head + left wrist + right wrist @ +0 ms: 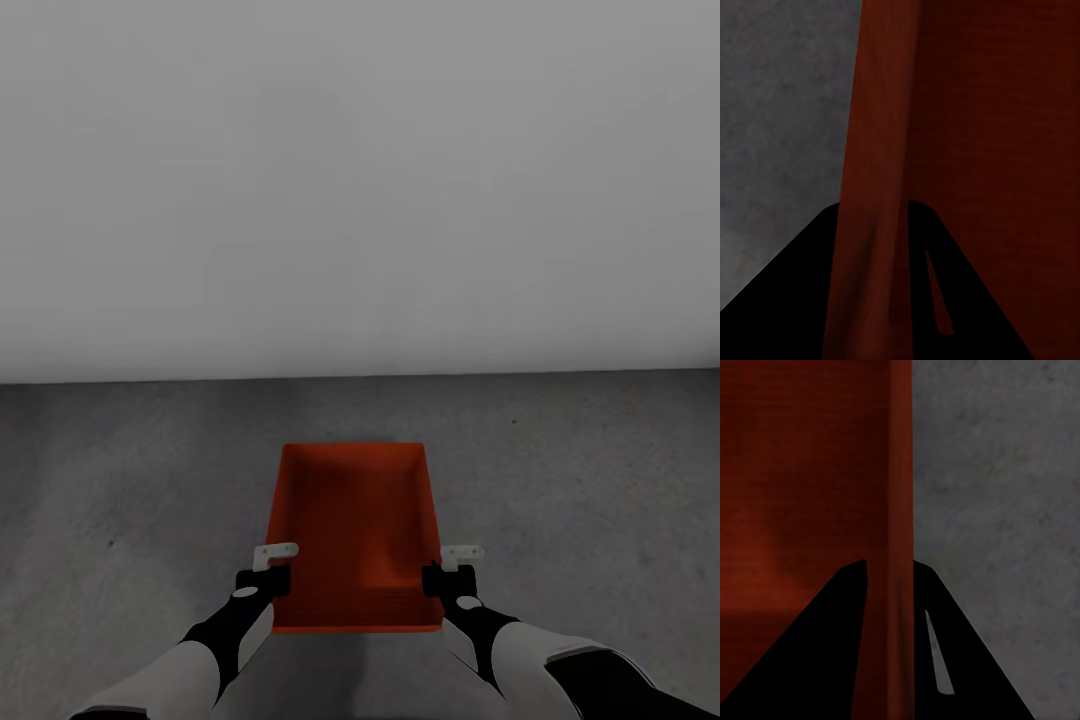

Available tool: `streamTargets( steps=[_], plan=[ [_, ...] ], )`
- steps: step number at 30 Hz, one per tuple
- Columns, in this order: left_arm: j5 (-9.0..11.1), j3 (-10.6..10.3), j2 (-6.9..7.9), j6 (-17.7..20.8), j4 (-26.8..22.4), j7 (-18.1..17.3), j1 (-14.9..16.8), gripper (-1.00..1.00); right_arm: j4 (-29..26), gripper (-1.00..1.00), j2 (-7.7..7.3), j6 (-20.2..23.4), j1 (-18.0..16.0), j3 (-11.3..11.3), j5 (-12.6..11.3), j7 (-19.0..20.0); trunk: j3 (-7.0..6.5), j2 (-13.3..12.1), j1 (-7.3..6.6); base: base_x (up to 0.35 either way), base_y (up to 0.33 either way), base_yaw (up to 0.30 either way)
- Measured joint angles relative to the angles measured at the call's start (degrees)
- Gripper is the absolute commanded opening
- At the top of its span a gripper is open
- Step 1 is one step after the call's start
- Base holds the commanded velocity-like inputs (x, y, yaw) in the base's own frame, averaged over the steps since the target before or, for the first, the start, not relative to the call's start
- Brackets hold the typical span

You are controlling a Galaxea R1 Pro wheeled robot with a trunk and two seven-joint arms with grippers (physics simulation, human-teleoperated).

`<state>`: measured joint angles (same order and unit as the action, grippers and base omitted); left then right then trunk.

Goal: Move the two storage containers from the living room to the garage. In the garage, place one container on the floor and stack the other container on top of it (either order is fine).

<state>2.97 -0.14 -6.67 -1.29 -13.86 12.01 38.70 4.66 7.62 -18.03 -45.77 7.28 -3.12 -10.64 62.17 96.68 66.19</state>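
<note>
L claw (272, 568) + R claw (452, 566) (both clamped) | 1 container (352, 520) | floor (600, 480)

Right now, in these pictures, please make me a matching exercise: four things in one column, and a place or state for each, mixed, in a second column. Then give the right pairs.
Column 1:
1. storage container
2. left pincer
3. right pincer
4. wall

Column 2:
A. pale grey, behind the floor
B. shut on the container's right side wall
C. red-orange, open top, held between both arms
D. shut on the container's left side wall

Pairs: 1-C, 2-D, 3-B, 4-A
</note>
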Motion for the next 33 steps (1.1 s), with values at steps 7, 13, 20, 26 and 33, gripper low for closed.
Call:
streamTargets(
  steps=[7,13,20,26,33],
  plan=[
    [0.01,-0.03,0.02,-0.01,-0.01,-0.01,0.0,-1.0,-0.01,-1.0,0.02,-0.02,0.0,-0.04,0.06,-0.04,1.12,2.81,1.54,0.0,0.0,0.0],
    [0.01,-0.01,0.02,-0.01,-0.04,-0.01,0.0,-1.0,-0.05,-1.0,0.02,0.0,0.0,-0.04,0.08,-0.04,1.95,5.21,2.86,0.0,0.0,0.0],
    [0.03,-0.03,0.02,0.01,-0.02,-0.01,0.0,-1.0,-0.03,-1.0,0.02,0.01,0.0,-0.05,0.08,-0.05,3.17,8.02,4.39,0.0,0.0,0.0],
    [0.07,-0.07,0.05,-0.01,-0.04,-0.03,0.0,-1.0,-0.03,-1.0,0.04,-0.02,0.0,-0.11,0.16,-0.09,4.22,10.43,5.71,0.0,0.0,0.0],
    [0.04,-0.07,0.05,-0.03,-0.09,-0.03,0.0,-1.0,-0.08,-1.0,0.04,-0.06,0.0,-0.21,0.26,-0.09,5.02,13.24,7.25,0.0,0.0,0.0]
  ],
)
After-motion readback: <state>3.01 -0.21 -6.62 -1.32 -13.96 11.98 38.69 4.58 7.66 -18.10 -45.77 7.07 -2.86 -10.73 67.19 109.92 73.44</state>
